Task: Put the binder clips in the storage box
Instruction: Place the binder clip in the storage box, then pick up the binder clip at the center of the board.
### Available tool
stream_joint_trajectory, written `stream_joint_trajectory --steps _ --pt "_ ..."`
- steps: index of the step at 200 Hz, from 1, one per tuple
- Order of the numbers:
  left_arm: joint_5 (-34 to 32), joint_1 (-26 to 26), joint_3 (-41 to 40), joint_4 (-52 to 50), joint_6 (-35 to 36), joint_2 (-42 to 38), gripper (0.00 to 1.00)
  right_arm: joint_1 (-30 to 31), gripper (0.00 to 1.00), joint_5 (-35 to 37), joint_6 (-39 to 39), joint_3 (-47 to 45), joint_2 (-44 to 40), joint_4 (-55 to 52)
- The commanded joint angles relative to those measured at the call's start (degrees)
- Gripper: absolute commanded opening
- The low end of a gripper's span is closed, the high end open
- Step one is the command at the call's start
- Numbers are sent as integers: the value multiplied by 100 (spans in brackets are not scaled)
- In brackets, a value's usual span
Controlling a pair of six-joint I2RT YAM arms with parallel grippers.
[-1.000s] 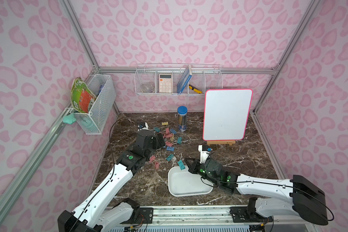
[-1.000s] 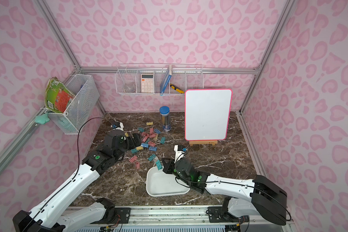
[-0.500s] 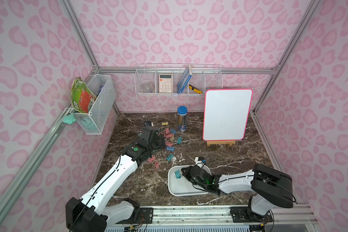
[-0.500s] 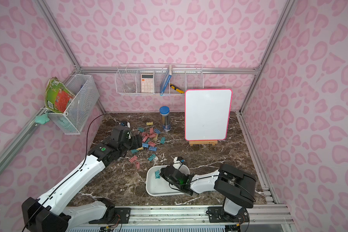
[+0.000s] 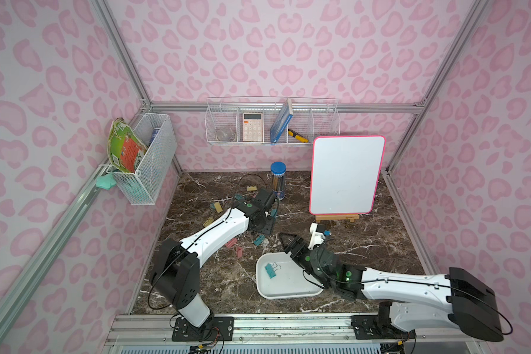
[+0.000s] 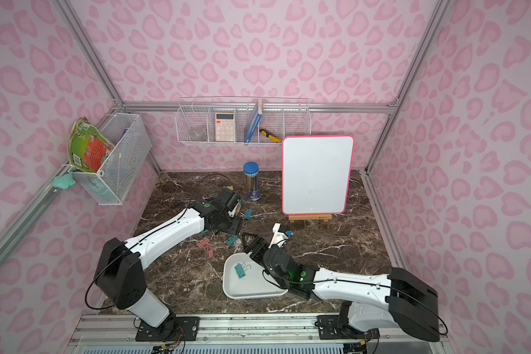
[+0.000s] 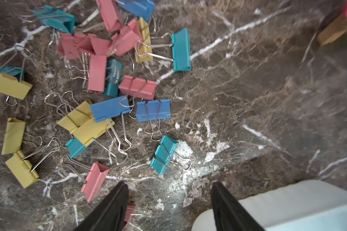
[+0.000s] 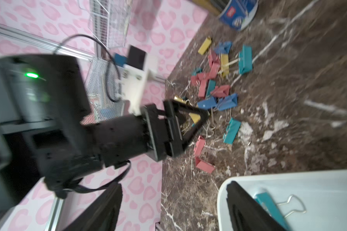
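black-fingered and parted, the left gripper [image 7: 168,184] hangs low over bare marble with nothing between its jaws. a pink clip [image 7: 95,181] lies just beside one finger. beyond it spreads the heap of binder clips [image 7: 112,86], roughly twenty in pink, teal, blue and yellow, many overlapping with their wire handles tangled.

the right gripper [image 8: 173,186] is also spread wide and empty, poised at the rim of the storage box [image 8: 308,180]. one finger reaches over the rim, close to a teal clip [image 8: 268,204] lying flat on the box floor.

both top views show that teal clip [image 5: 269,271] alone in the box, which sits near the middle of the front edge of the desk [image 5: 365,245]. the heap lies further back, toward the desk's middle, largely hidden under the left arm. a few pink and teal strays lie between heap and box.

by this showing the task has barely begun: one clip is in and all the rest are out on the desk. the left gripper looks placed for the next pick, and the tangled handles may drag neighbouring clips along.
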Motion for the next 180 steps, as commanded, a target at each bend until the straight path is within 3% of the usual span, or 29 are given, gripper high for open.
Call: stream_joint_trajectory --steps 1,16,30,61,89,128,180 --pt "-504 -172 158 -276 112 379 69 -696 84 31 -1019 -474 -750 -707" --pt "-773 -238 233 -282 117 706 66 -1339 84 -601 -1221 -848 -1396 -750" --pt "-730 -237 290 -274 150 962 60 -1694 84 -705 -1379 -1086 -1945 -879" --pt "-523 -237 216 -106 151 1389 50 -1983 84 -538 -1553 -1244 -2854 -1469" --pt "-732 -249 156 -41 -65 1619 40 -2022 83 -479 -1577 -1336 -3369 -1903" --pt "-1098 -323 300 -150 -286 1656 0 -2023 82 -571 -1255 -1481 -3905 -2146" --pt "-1832 -361 1732 -1937 -1154 1591 0 -2063 81 -497 -1727 -1228 -4136 -2371"
